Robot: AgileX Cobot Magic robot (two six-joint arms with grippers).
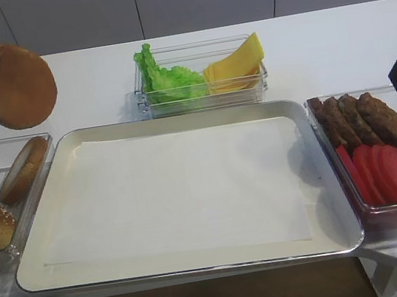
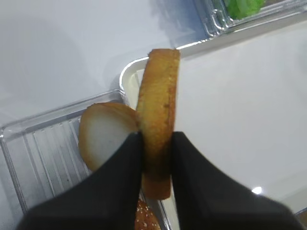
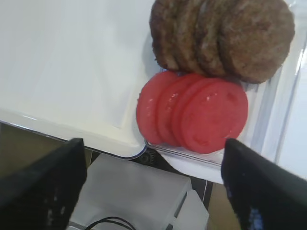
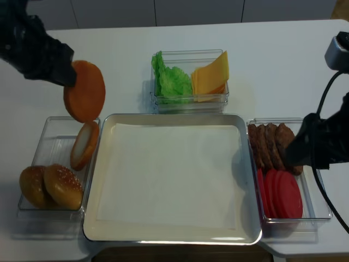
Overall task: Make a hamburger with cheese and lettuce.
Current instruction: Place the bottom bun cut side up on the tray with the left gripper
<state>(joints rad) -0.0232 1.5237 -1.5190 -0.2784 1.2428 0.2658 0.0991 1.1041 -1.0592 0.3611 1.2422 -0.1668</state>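
The left gripper (image 2: 156, 143) is clamped on the hamburger (image 1: 15, 86), which so far is only a round bun half, held on edge and lifted clear of everything below it. In the left wrist view both dark fingers (image 2: 120, 177) press flat against the two faces of the bun, with its golden rim standing up between them.

Directly beneath that gripper sits a clear bun container (image 4: 38, 164), where another bun half (image 4: 84, 144) leans with its pale cut face showing, and two seeded bun tops (image 4: 62, 185) lie nearer the front edge. Just to the gripper's right begins the large metal tray (image 1: 201, 266), lined with white paper (image 1: 182, 192).

Farther right of it, behind the tray, a clear box (image 1: 263, 83) holds the lettuce (image 1: 170, 82) and the cheese (image 1: 234, 64) side by side, the lettuce on the nearer side.

The right gripper (image 3: 153, 187) hangs with its jaws spread wide and nothing between them (only two dark fingertips show in its wrist view). Below it, a side container (image 4: 322, 213) holds overlapping tomato slices (image 3: 196, 112) and brown patties (image 3: 225, 36).
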